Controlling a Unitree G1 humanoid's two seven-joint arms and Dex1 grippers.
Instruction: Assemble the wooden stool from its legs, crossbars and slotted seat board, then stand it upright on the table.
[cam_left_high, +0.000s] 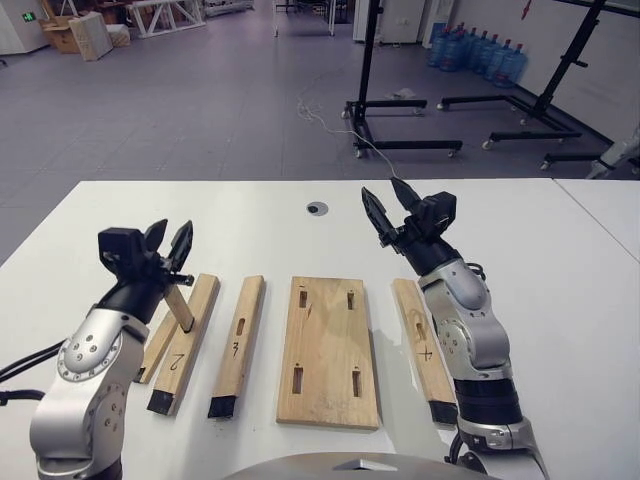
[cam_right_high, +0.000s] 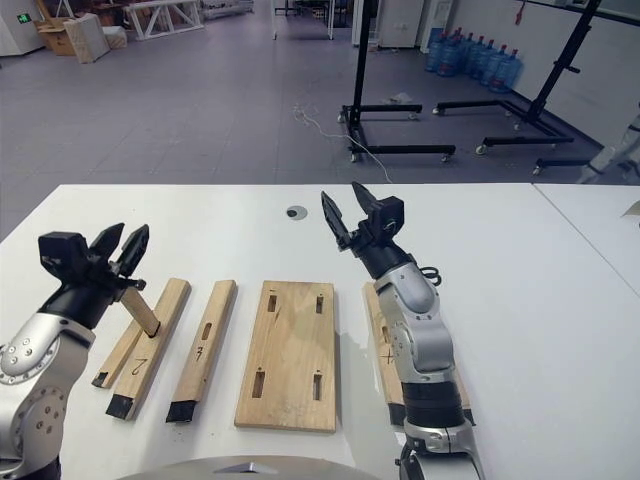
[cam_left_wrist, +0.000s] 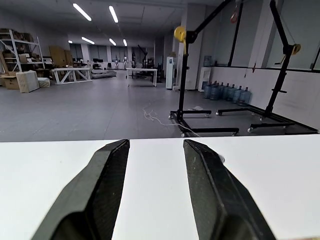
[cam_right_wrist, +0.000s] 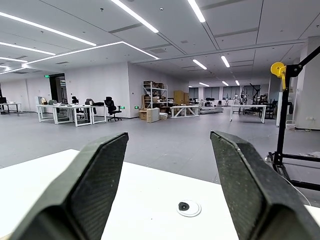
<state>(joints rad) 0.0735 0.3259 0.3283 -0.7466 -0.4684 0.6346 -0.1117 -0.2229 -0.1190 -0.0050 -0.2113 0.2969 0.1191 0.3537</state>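
Left eye view shows left gripper (cam_left_high: 173, 232) and right gripper (cam_left_high: 383, 195), both spread empty, hovering over legs (cam_left_high: 238, 345) either side of the seat board (cam_left_high: 327, 350) on a table (cam_left_high: 560, 260).

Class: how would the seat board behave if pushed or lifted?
The seat board looks like solid wood: probably stiff. Flat on the table, it should slide, not roll. Its flush edges may be hard to grasp.

free: gaps flank seat board (cam_left_high: 327, 352) | obstacle: short stick (cam_left_high: 183, 310) standing up out of left leg 2
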